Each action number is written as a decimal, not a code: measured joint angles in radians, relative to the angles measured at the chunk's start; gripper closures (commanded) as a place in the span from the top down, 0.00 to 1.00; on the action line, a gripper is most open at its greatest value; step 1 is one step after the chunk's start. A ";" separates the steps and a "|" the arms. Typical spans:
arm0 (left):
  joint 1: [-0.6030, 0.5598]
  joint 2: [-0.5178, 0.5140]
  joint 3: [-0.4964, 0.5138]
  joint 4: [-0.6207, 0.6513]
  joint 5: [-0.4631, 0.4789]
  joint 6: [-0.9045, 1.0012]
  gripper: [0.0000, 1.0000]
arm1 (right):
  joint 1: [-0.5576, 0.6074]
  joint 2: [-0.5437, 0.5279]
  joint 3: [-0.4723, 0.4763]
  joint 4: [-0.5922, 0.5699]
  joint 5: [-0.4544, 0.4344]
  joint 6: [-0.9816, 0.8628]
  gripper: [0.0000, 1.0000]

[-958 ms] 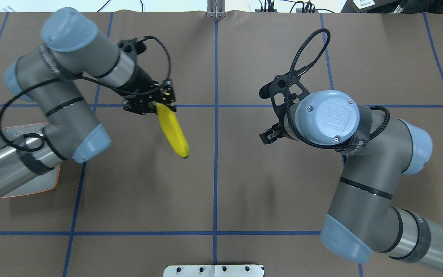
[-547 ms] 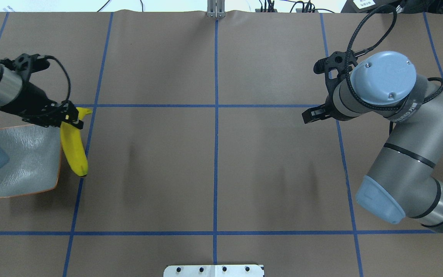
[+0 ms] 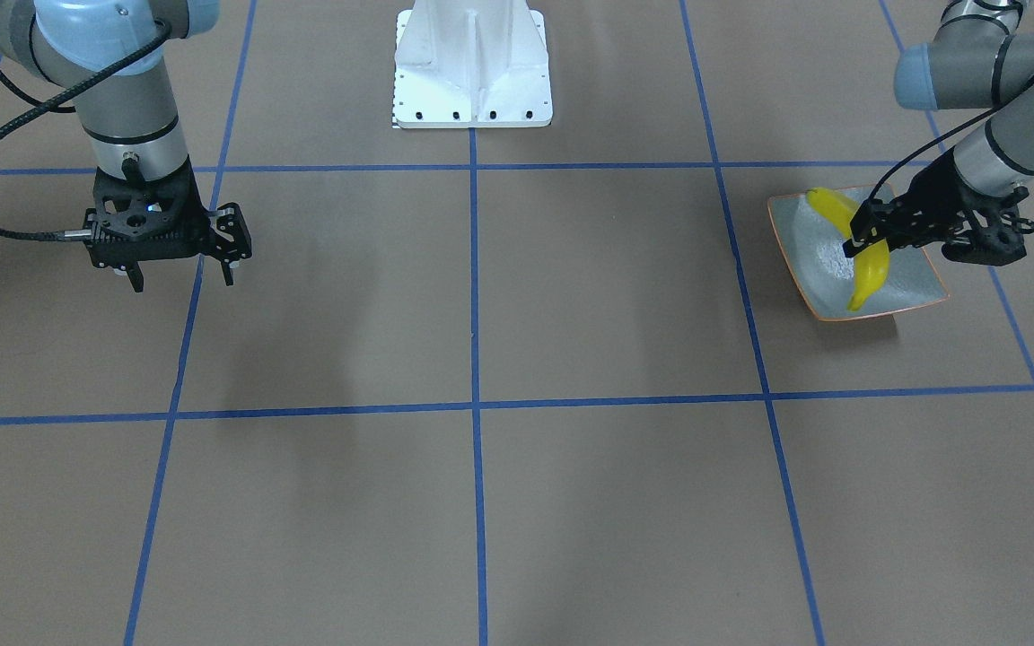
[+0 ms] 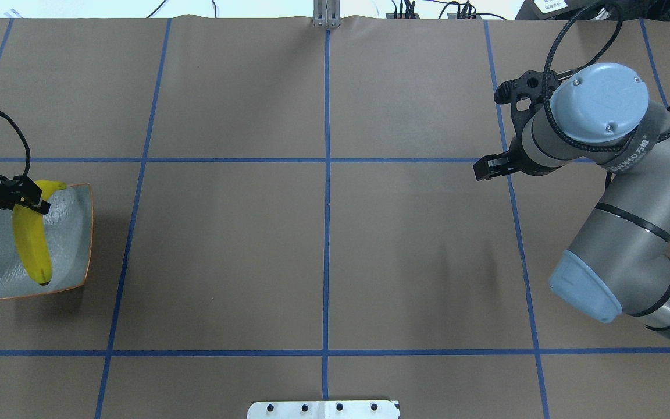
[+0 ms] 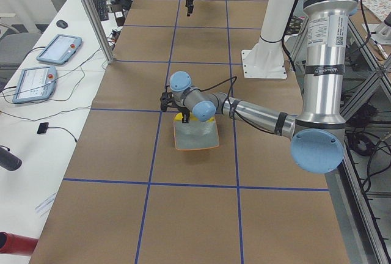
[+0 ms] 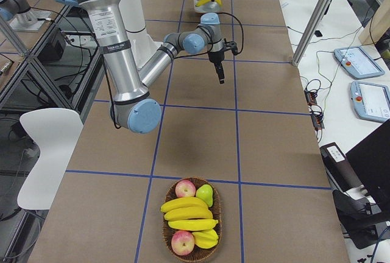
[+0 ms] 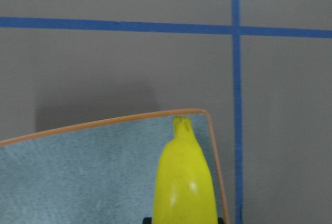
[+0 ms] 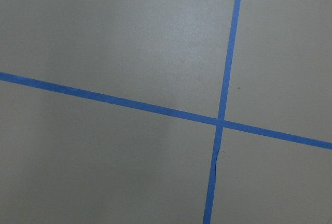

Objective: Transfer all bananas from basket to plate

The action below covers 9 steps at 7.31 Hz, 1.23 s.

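Banana (image 4: 29, 244) now over plate (image 4: 70, 233) — left jaws gripping it, right jaws spread.

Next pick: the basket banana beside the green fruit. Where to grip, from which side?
Grip the banana at mid-length from straight above, closing across its narrow width. It lies flat across the basket with its top exposed, while a red apple and another banana flank it, likely blocking side approaches.

Brown table (image 4: 224, 244): plate (image 4: 73, 233), basket (image 6: 201, 254), blue tape lines (image 4: 327, 233).
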 measured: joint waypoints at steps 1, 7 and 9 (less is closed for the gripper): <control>-0.001 0.003 0.010 -0.001 0.003 0.002 0.61 | 0.001 0.000 -0.001 0.000 0.001 0.000 1.00; -0.016 0.000 0.020 -0.002 0.013 0.002 1.00 | 0.043 -0.010 -0.002 0.000 0.004 -0.034 1.00; -0.046 -0.005 0.005 -0.005 0.011 0.002 1.00 | 0.111 -0.058 -0.004 0.000 0.042 -0.123 1.00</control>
